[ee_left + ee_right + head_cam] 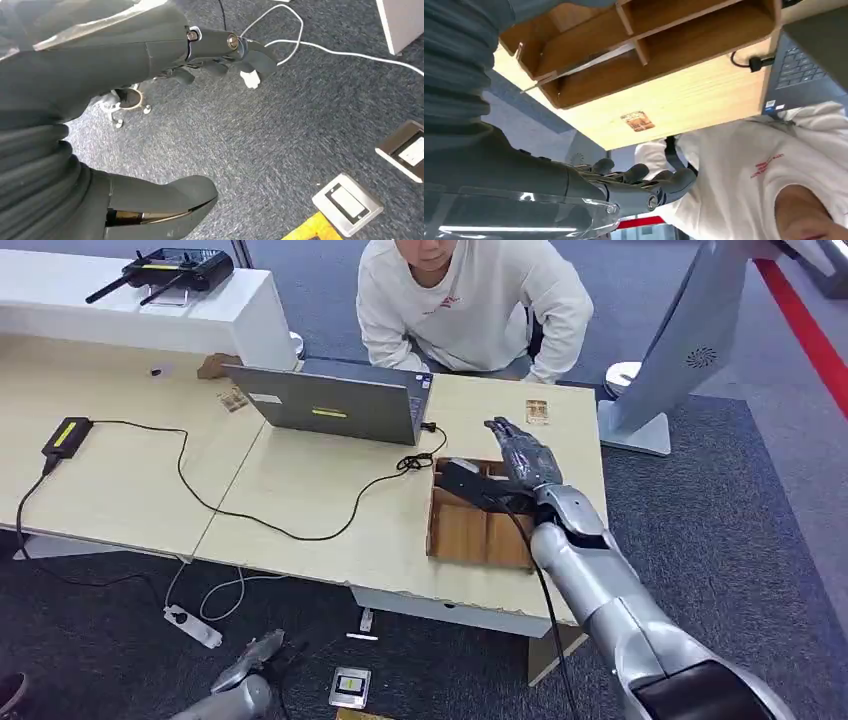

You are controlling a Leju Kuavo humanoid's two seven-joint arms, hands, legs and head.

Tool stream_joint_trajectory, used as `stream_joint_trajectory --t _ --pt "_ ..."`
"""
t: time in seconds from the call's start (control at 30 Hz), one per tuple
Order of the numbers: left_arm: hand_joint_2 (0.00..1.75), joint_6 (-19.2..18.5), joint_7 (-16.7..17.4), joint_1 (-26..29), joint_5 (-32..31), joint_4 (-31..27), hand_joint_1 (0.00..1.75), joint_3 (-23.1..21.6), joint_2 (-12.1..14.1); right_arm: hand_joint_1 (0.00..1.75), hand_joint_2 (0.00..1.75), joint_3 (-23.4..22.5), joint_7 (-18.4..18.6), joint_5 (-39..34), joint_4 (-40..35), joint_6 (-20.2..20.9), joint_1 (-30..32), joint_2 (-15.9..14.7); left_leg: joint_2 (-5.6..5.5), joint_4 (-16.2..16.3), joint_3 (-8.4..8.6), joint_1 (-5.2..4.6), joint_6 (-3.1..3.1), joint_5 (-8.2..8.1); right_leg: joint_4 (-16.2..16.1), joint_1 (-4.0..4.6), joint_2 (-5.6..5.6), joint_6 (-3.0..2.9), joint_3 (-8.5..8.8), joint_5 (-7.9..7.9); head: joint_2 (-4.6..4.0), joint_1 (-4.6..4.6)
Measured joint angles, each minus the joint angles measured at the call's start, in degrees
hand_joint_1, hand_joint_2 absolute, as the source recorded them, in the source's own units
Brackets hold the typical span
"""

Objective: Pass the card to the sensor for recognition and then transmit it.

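One small brown patterned card [537,411] lay upper centre-right on the pale wooden table [330,505]; right hand [522,453], fingers apart and empty, hovered over the brown wooden divided tray [470,530]; left hand [220,52], lower left, hung empty with fingers nearly straight.

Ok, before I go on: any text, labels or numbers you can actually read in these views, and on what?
None is readable.
Person's white sweatshirt: small red chest print, too blurred.
Laptop: yellow strip and white sticker on the lid, stickers by the keyboard, too small.
Card on the table: printed pattern, no legible words.
Floor boxes: white labels, unreadable.
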Motion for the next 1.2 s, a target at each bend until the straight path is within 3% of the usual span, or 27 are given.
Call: stream_joint_trajectory --t 0.4,0.87,1.2 --pt "1.75 2.5 0.8 -0.7 -2.7 0.0 0.0 -1.7 -0.2 0.0 1.75 0.1 2.8 0.0 0.3 -2.2 1.4 -4.3 0.04 0.0 0.01 0.0 0.0 0.0 0.0 0.0 0.05 -0.01 0.0 0.01 0.0 -0.02" --pt "1.75 3.1 1.3 -0.4 -4.0 0.0 0.0 -2.8 -0.8 0.0 1.75 -0.8 3.0 0.3 0.2 -2.5 3.1 -7.7 0.06 0.0 0.0 0.0 0.0 0.0 0.0 0.0 0.05 -0.01 0.01 0.01 0.0 0.0" --pt "1.75 3.1 0.8 -0.8 -6.3 0.0 0.0 -3.8 -1.2 0.0 1.75 -1.4 -1.4 0.6 -2.1 -2.3 3.1 -8.0 0.05 0.0 0.0 0.0 0.0 0.0 0.0 0.0 0.05 -0.01 0.01 0.01 0.0 -0.02"
